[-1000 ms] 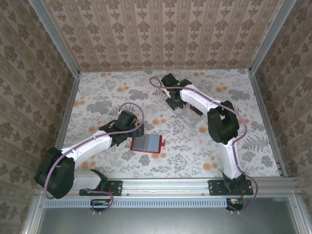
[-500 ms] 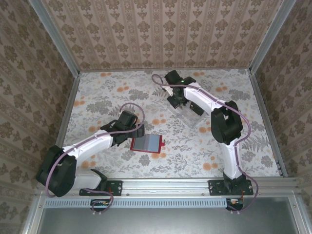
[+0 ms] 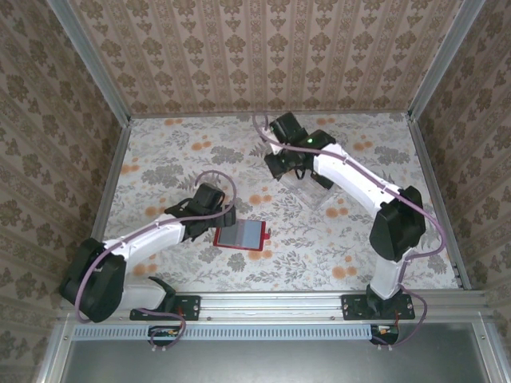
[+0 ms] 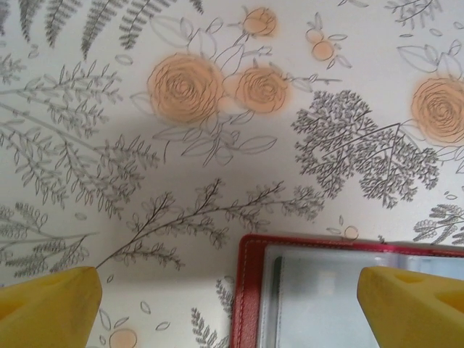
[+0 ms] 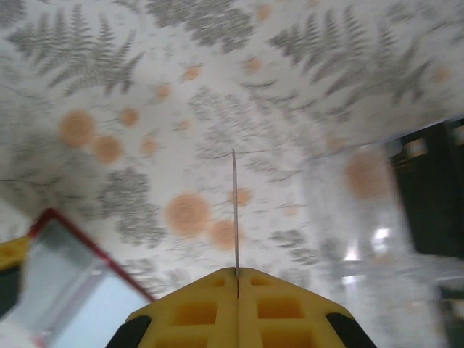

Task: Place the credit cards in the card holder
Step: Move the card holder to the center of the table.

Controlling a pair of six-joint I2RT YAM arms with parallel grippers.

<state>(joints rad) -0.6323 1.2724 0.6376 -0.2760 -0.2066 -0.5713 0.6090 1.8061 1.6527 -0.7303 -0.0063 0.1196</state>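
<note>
Since a second ago, a swing of the right elbow [image 3: 397,227] out to the right and nearer, with a slight shift of the right gripper [image 3: 279,166] to the left. No change at the left gripper [image 3: 222,214] or the holder [image 3: 239,235].

Right gripper pinched fully shut on one card [image 5: 235,210], seen edge-on as a thin dark line standing out from between the fingertips. Position: far middle of the table [image 3: 176,159], at the left end of the clear tray [image 3: 313,187]. Holder well apart from it, nearer and to the left; in the right wrist view, at the lower left corner.

Left gripper spread as wide as it goes, nothing held. Position: low, just beside the holder at its far left corner. In the left wrist view, the holder's red border between the two yellow fingertips, with one fingertip in front of the clear pocket; touching or not, impossible to tell.

Holder open and flat on the table, near the middle, pockets up.

Count: one holder, one tray, one card in the right gripper. More dark cards in the tray, at its right side in the right wrist view; number impossible to tell.
</note>
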